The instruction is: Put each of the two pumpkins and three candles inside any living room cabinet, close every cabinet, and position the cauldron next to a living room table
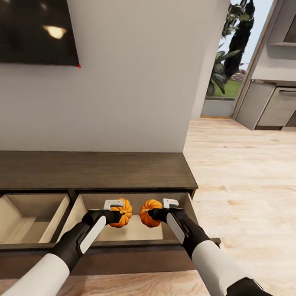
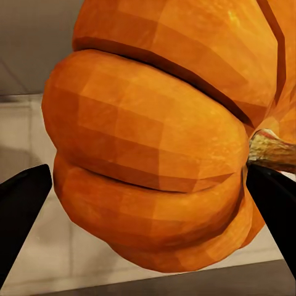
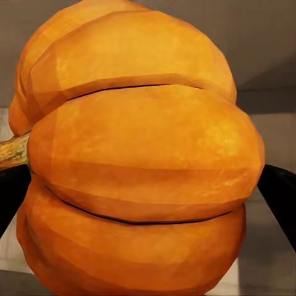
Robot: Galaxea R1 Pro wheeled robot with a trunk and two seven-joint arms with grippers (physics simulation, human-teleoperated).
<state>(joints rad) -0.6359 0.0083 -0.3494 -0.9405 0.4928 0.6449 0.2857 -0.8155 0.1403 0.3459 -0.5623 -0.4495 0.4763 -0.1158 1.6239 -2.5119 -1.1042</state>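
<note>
The low dark brown cabinet (image 1: 90,169) stands against the wall with two drawers pulled open. My left gripper (image 1: 117,214) is shut on an orange pumpkin (image 1: 123,212) and my right gripper (image 1: 156,214) is shut on another pumpkin (image 1: 148,213). Both hang side by side, a small gap apart, over the right open drawer (image 1: 134,235). Up close, the left pumpkin (image 2: 154,154) sits between dark fingers (image 2: 21,209), and the right pumpkin (image 3: 142,166) between its fingers (image 3: 280,197). The candles, cauldron and table are out of view.
The left open drawer (image 1: 27,220) has a pale bare inside. A dark TV (image 1: 37,25) hangs on the wall above. Light wooden floor (image 1: 250,179) stretches to the right, toward grey kitchen units (image 1: 280,105) and a doorway with plants (image 1: 229,52).
</note>
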